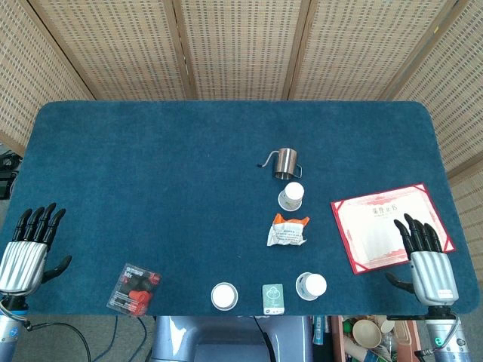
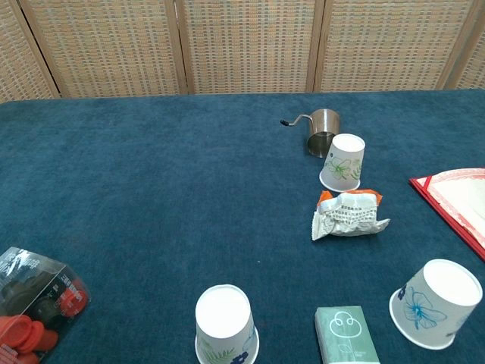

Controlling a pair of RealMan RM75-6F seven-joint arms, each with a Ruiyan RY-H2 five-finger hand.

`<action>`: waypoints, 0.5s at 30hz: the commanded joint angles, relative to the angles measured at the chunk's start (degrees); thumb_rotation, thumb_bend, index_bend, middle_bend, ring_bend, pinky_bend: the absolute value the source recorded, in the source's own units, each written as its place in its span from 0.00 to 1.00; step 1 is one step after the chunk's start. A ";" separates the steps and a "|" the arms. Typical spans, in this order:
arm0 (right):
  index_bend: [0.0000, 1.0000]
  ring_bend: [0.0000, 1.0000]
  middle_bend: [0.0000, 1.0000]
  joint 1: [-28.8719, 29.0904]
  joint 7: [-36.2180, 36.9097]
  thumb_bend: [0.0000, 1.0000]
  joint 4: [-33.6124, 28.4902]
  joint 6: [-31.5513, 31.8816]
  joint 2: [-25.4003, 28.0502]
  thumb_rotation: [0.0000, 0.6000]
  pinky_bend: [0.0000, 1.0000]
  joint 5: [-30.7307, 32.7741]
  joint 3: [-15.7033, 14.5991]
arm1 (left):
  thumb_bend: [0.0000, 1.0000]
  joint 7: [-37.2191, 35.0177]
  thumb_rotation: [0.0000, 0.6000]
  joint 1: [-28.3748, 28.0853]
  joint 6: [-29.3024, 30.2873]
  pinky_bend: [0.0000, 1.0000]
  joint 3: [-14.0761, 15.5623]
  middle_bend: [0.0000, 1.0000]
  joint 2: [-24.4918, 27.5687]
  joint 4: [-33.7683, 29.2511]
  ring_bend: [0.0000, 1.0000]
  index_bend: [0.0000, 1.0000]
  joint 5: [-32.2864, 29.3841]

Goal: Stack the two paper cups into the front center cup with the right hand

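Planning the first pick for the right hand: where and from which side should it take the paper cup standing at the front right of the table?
Grip the front right cup around its side wall, about midway up. It stands upside down, closed base up, so there is no rim to hook. Come from its right, where the right robot hand rests open; the green packet crowds its left.

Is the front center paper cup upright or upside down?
Upside down: the front center cup stands on its wide rim, closed white base facing up, narrower end on top.

Head view: my high look-down over the whole counter (image 1: 151, 151).
Chest view: low, close, facing the screen (image 2: 242, 45).
Shared: front cups.
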 commanded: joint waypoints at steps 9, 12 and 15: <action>0.00 0.00 0.00 -0.02 -0.18 0.05 -0.23 0.15 0.01 1.00 0.00 -0.60 -0.26 | 0.26 -0.23 1.00 0.13 0.29 0.00 0.16 0.00 0.16 -0.10 0.00 0.00 0.32; 0.00 0.00 0.00 -0.10 -0.13 0.05 -0.46 0.48 0.09 1.00 0.00 -1.02 -0.33 | 0.26 -0.16 1.00 0.07 0.17 0.00 0.18 0.00 0.15 -0.16 0.00 0.00 0.34; 0.00 0.00 0.00 -0.11 0.10 0.05 -0.38 0.37 0.15 1.00 0.00 -0.88 -0.33 | 0.26 -0.05 1.00 0.04 0.18 0.00 0.17 0.00 0.11 -0.16 0.00 0.00 0.42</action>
